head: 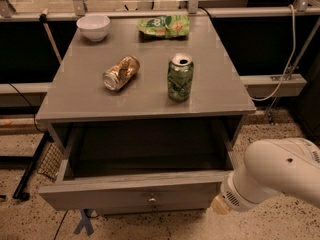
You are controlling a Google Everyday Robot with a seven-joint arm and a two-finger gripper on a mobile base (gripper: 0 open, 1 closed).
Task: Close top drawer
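Note:
The top drawer [135, 194] of the grey cabinet stands pulled out, and its deep box is empty. A small metal knob [151, 200] sits at the centre of its front panel. My white arm [280, 176] comes in from the lower right. My gripper [218, 205] is at the arm's tan tip, right at the right end of the drawer's front panel. Most of it is hidden behind the arm.
On the cabinet top [80, 104] stand an upright green can [179, 77], a can lying on its side [120, 72], a white bowl [93, 26] and a green snack bag [164, 25]. A cable [292, 39] and rail [272, 84] run at the right.

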